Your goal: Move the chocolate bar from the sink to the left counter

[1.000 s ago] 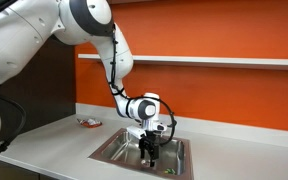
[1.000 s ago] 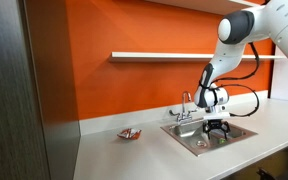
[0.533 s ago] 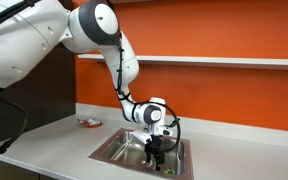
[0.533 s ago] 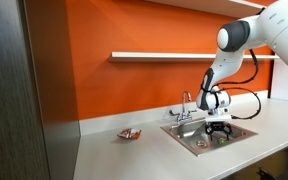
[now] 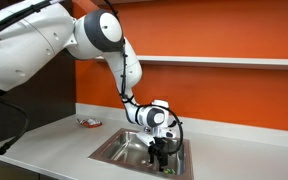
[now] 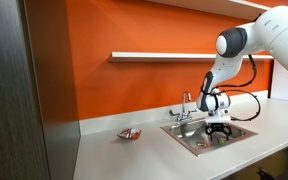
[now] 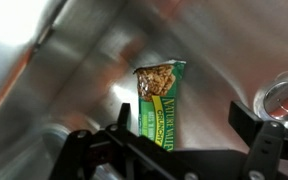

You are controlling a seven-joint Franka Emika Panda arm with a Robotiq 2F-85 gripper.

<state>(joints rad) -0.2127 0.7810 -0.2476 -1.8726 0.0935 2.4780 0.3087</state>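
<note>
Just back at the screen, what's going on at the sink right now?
The arm has the tool down inside the sink. The tool is open, with its jaws on either side of the green chocolate bar. The bar lies flat on the basin floor near the drain. Nothing is gripped yet, and the left counter has not received it.

Kitchenette, as I see it from my feeds: stainless sink (image 6: 190,141), chrome faucet (image 6: 186,104), light-grey counter (image 6: 134,156), orange wall (image 6: 134,90), floating shelf (image 6: 159,55), tall dark cabinet (image 6: 29,90).
</note>
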